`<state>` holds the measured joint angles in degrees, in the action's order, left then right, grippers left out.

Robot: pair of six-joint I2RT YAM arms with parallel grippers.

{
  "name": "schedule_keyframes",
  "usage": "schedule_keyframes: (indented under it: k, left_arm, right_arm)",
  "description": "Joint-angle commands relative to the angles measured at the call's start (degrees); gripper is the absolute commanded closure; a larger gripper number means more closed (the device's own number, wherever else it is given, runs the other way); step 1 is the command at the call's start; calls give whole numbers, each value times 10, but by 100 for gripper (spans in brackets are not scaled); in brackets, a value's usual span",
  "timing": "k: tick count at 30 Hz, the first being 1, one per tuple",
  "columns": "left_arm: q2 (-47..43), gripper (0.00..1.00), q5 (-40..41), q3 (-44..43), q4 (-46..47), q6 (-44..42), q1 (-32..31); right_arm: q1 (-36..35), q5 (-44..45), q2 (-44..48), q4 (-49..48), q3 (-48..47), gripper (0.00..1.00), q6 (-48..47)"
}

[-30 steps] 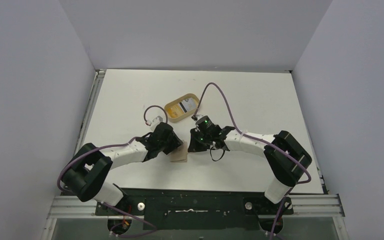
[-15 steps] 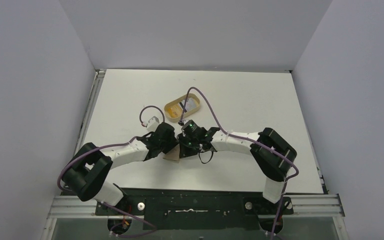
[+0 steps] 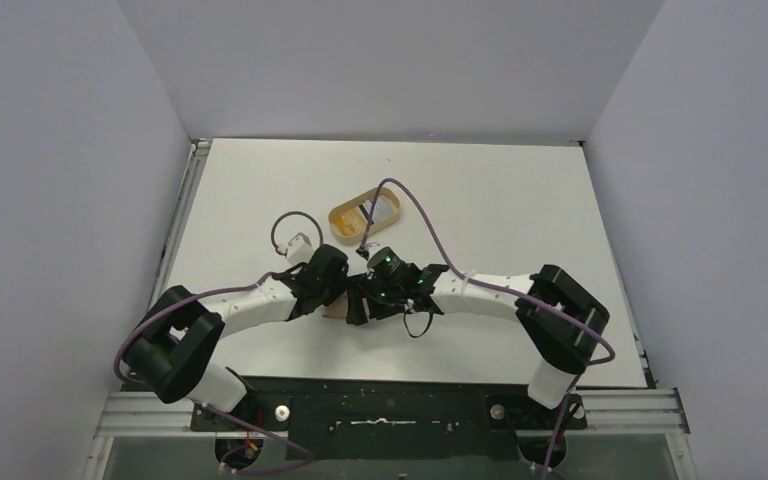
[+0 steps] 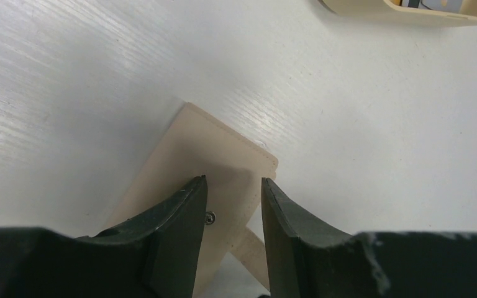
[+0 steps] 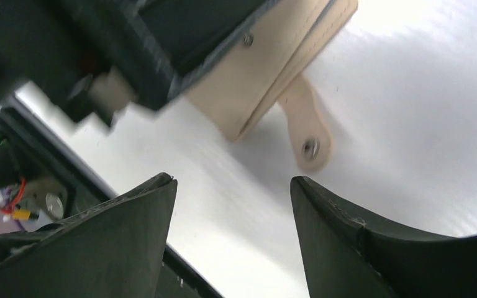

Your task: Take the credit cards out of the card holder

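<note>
The tan card holder point(image 4: 211, 149) lies on the white table, almost covered by both grippers in the top view point(image 3: 334, 313). My left gripper point(image 4: 233, 183) has its jaws partly apart; its left finger point(image 4: 177, 223) rests on the holder's face, and the holder's edge and snap tab point(image 4: 251, 248) show in the gap. My right gripper point(image 5: 233, 180) is open and empty, just short of the holder point(image 5: 273, 74) and its loose tab point(image 5: 305, 133). One whitish credit card point(image 3: 379, 207) with a dark stripe lies in the oval tray. Any cards inside the holder are hidden.
The oval tan wooden tray point(image 3: 348, 222) stands just beyond the grippers, its rim at the top of the left wrist view point(image 4: 372, 9). Purple cables loop over the table near both wrists. The table's near edge and a black rail point(image 5: 68, 180) lie on the near side of the right gripper.
My right gripper has moved left up to the holder and opened from shut. The holder, plainly seen a second ago, is now mostly covered. The left gripper has moved a little to the left.
</note>
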<state>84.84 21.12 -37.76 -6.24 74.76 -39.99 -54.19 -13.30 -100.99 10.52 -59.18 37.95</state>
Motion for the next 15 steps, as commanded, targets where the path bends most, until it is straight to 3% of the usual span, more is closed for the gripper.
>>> schedule_keyframes:
  k: [1,5,8,12,15]
  left_arm:
    - [2,64,8,12,-44,4,-6]
    - [3,65,15,10,-56,18,-6]
    - [6,67,20,7,-67,39,-7]
    - [7,72,23,3,-81,68,-12]
    - [8,76,23,3,-84,88,-19]
  right_arm:
    - [7,27,110,-58,61,31,-38]
    - [27,54,192,-91,147,34,-55]
    - [52,88,252,-100,205,44,-38]
    - [79,124,248,-51,208,58,-35]
    - [81,121,224,-67,198,59,-34]
